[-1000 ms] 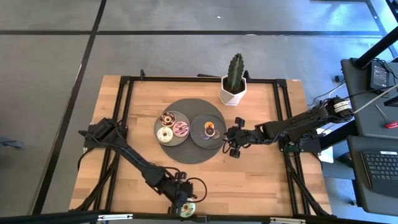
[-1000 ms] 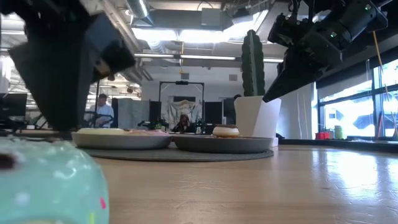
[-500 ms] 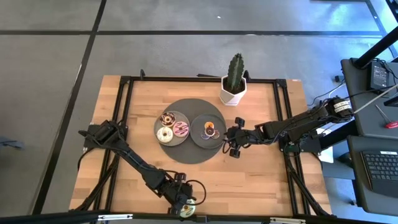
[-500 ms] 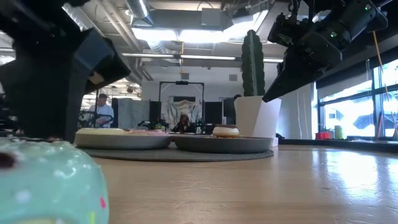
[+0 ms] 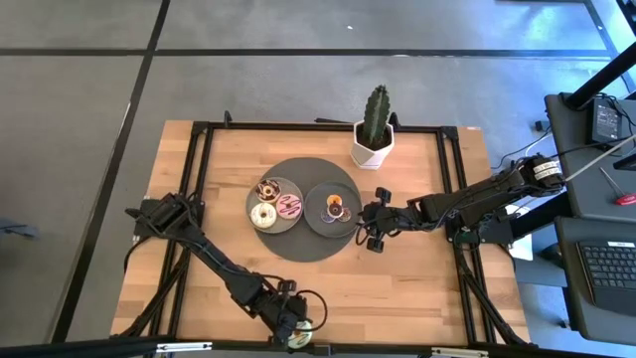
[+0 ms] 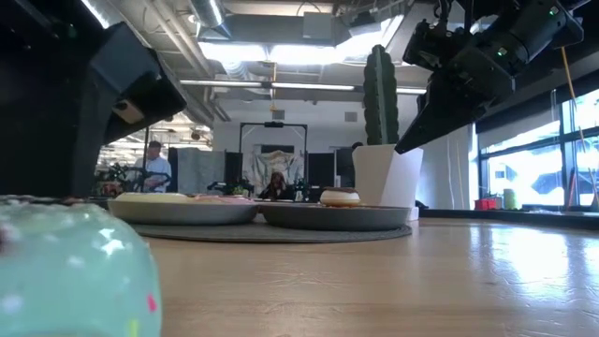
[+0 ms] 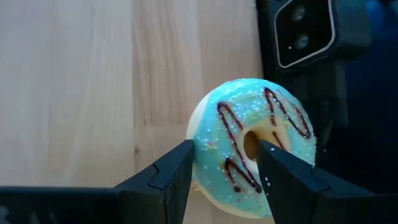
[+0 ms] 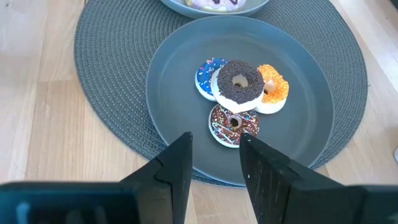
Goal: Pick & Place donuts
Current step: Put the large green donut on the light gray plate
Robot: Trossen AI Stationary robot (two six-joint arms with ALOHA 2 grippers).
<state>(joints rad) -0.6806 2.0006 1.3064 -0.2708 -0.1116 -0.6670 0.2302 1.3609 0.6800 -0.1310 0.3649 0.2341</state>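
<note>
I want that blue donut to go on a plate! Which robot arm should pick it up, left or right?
The left. Its gripper is right at the blue donut, fingers open on either side of it, at the table's near edge. The right gripper hangs far off beside the plate of mini donuts.

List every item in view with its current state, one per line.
Blue donut: flat on the table's near edge, between the left gripper's fingers.
Left gripper: open around it.
Right gripper: open, empty, hovering by the right plate.
Right plate: holds four small donuts.
Left plate: holds three donuts.
Cactus pot: upright.
</note>
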